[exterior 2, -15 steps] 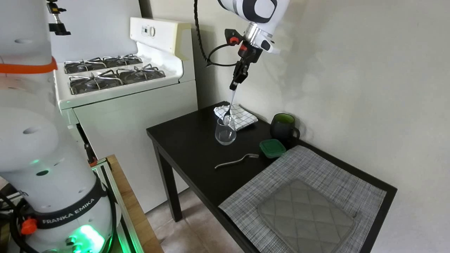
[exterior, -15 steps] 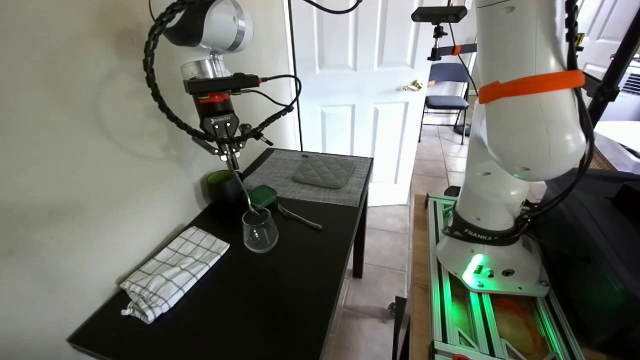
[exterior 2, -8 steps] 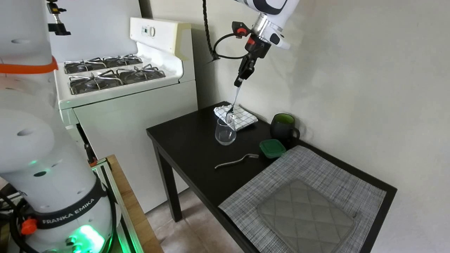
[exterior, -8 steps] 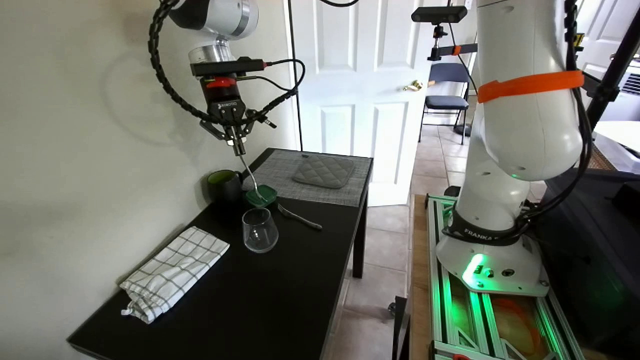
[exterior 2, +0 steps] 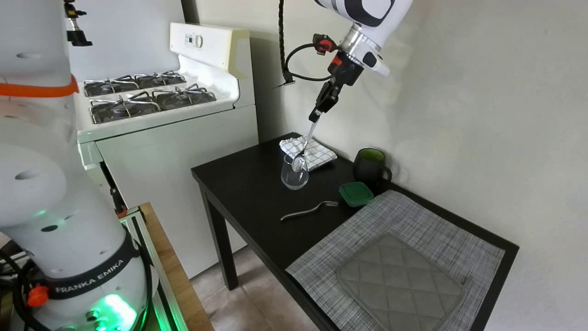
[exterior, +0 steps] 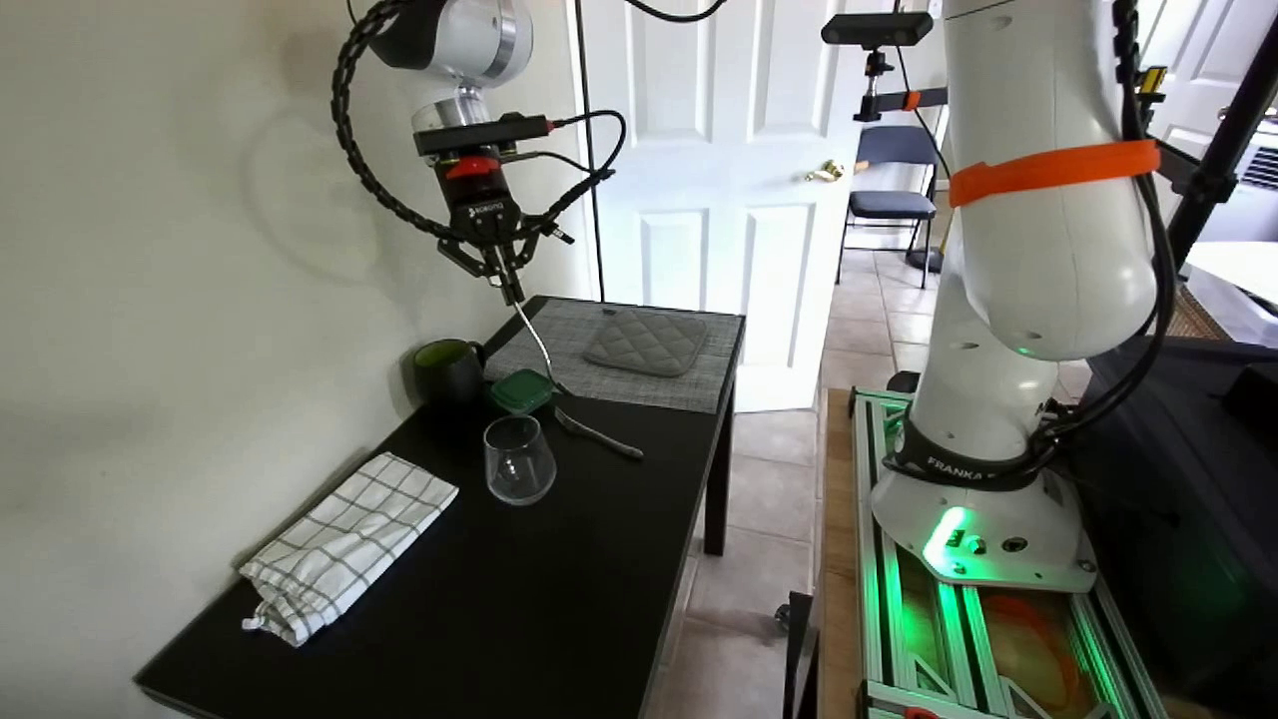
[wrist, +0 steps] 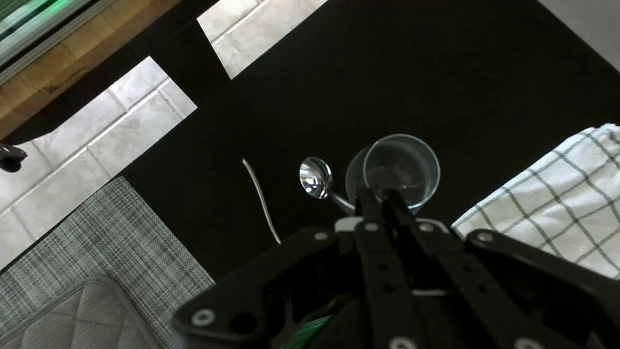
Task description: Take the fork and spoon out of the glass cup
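Along a pale wall a black surface is set, and the floor is tiled. In an exterior view a white panelled door and a dark chair are seen; in an exterior view a white stove is shown.

The Franka arm stands up tall from its white base and reaches far out from it. The wrist is tilted, so the Robotiq gripper hangs down at a slant toward the base, its black fingers pinched close together.
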You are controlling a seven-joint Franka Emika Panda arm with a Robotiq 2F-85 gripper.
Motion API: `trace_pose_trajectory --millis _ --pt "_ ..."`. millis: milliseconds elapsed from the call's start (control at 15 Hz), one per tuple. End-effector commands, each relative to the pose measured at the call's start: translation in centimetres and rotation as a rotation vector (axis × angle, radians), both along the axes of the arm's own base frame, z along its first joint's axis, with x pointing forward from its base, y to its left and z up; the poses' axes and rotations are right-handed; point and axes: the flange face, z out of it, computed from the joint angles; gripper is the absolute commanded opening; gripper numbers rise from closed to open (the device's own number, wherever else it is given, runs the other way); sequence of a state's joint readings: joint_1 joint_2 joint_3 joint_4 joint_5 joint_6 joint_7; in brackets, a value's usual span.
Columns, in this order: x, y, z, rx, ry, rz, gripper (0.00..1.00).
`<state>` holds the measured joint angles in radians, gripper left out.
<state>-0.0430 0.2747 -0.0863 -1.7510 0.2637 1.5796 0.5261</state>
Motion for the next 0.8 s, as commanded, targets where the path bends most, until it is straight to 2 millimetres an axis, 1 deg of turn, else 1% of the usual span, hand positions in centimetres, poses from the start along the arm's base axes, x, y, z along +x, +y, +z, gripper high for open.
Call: trace_pose_trajectory --millis 0,200,733 --pt "-0.1 -0.8 -2.1 -0.012 0.064 0.005 0.02" --pt "-0.3 -1.1 -4.5 -0.023 0.118 0.002 0.02" --pt "-0.1 -2.1 -11.0 -0.063 0.227 -0.042 0.02"
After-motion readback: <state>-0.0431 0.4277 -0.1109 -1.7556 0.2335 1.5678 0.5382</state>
